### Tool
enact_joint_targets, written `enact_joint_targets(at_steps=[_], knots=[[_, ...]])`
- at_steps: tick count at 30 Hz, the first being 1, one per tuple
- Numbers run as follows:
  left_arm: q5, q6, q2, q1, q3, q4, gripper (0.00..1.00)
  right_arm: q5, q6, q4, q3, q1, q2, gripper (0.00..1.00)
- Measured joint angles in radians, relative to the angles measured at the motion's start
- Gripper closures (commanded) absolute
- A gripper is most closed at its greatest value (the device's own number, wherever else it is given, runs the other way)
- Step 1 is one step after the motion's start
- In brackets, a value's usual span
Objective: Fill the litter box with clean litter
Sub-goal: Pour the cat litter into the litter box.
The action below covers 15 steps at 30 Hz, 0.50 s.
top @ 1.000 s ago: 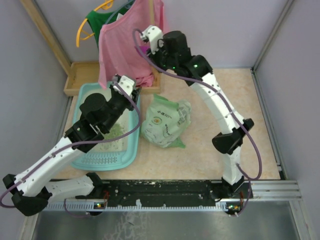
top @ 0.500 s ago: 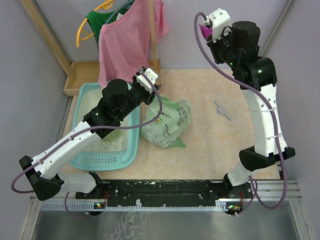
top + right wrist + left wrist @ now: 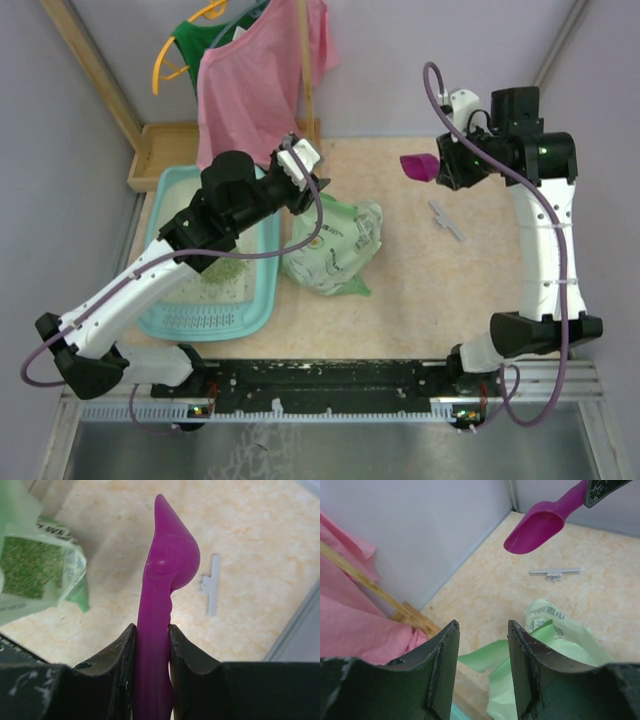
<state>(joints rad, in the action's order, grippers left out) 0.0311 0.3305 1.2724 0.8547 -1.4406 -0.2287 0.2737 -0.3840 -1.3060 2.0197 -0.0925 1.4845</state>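
The right gripper (image 3: 152, 647) is clamped on the handle of a magenta scoop (image 3: 167, 565), squeezing it between both fingers, and from above the scoop (image 3: 418, 166) hangs in the air over the far right part of the table (image 3: 420, 300), bowl pointing left. The bowl looks empty in the left wrist view, where the scoop (image 3: 540, 525) sits up in the top right corner. Under it on the table lies a small grey clip-like piece (image 3: 446, 220), well apart from everything else. The left gripper (image 3: 482, 630) has its jaws spread with nothing between them, and it hovers above the left edge of the pale green bag (image 3: 335, 245), right by the litter box's far right corner. The bag lies slumped on the table just beside the box, and the right wrist view shows olive granules through the bag (image 3: 35, 565). The litter box (image 3: 215, 322) sits on the left side of the table with its grille strip at the near end, and the left arm crosses over it. The litter (image 3: 225, 272) in it is only a thin green scatter on the whitish base near the right wall, so most of the floor is bare. Behind the box there's a wooden tray (image 3: 165, 150), and a pink cloth (image 3: 255, 90) hangs over the far end of both.
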Motion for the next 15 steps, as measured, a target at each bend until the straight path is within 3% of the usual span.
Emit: enact_joint_targets(at_steps=[15], knots=[[-0.08, 0.027, 0.029, 0.0, -0.029, -0.164, 0.47, 0.302, -0.009, -0.183, -0.092, 0.164, -0.13, 1.0]])
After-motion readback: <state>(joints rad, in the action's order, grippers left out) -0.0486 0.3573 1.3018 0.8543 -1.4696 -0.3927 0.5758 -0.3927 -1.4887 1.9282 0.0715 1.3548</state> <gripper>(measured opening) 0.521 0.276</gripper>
